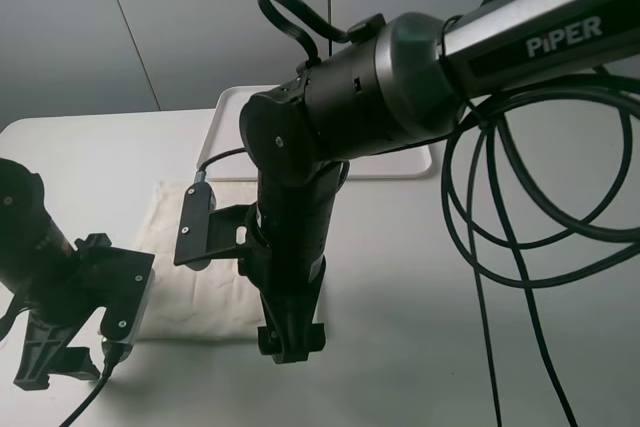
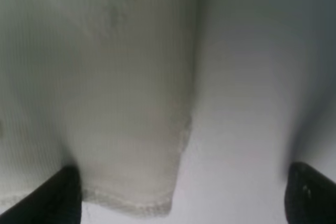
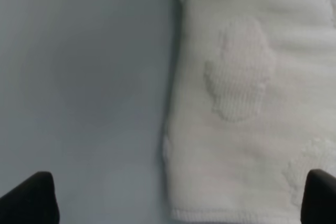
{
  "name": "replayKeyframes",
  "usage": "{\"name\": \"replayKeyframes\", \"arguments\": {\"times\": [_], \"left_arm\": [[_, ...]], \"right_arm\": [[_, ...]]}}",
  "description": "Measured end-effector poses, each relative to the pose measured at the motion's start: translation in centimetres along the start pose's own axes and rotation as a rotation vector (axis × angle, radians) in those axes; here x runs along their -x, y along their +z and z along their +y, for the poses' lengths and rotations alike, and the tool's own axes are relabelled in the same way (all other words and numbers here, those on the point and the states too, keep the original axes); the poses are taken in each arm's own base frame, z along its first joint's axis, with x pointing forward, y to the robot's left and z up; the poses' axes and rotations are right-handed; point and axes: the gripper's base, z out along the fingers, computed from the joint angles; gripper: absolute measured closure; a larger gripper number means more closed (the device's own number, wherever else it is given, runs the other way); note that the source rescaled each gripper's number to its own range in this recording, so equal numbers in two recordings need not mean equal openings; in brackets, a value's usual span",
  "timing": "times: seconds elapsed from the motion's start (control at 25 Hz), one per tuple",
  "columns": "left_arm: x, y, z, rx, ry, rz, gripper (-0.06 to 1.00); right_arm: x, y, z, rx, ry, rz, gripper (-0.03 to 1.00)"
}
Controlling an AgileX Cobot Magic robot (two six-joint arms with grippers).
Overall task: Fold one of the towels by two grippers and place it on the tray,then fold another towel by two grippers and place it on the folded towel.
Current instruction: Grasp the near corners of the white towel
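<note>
A cream towel (image 1: 195,287) lies flat on the white table, in front of a white tray (image 1: 228,107) that my right arm mostly hides. My left gripper (image 1: 68,362) is open low over the towel's near-left corner. In the left wrist view that gripper (image 2: 184,200) is open, with the towel corner (image 2: 131,129) between the black fingertips (image 2: 58,195). My right gripper (image 1: 290,342) is open at the towel's near-right corner. In the right wrist view that gripper (image 3: 176,203) straddles the embossed towel's edge (image 3: 247,119). No second towel shows.
Black cables (image 1: 520,207) loop over the table on the right. The right arm's dark body (image 1: 330,127) covers most of the tray. Bare table surface (image 1: 420,327) lies to the right of the towel.
</note>
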Motion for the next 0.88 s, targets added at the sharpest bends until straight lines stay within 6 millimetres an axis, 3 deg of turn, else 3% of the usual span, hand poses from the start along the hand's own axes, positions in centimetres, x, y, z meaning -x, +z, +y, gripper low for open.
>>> {"name": "replayKeyframes", "arguments": {"times": [0.36, 0.64, 0.88], "left_arm": [[0.0, 0.0, 0.0, 0.0, 0.0, 0.0, -0.06], [0.0, 0.0, 0.0, 0.001, 0.021, 0.003, -0.06], [0.0, 0.0, 0.0, 0.001, 0.027, 0.003, -0.06]], "right_arm": [[-1.2, 1.1, -0.1, -0.018, 0.009, 0.092, -0.03], [-1.0, 1.3, 0.3, -0.001, 0.029, 0.087, -0.03], [-0.3, 3.3, 1.3, 0.017, -0.008, 0.12, -0.03]]}}
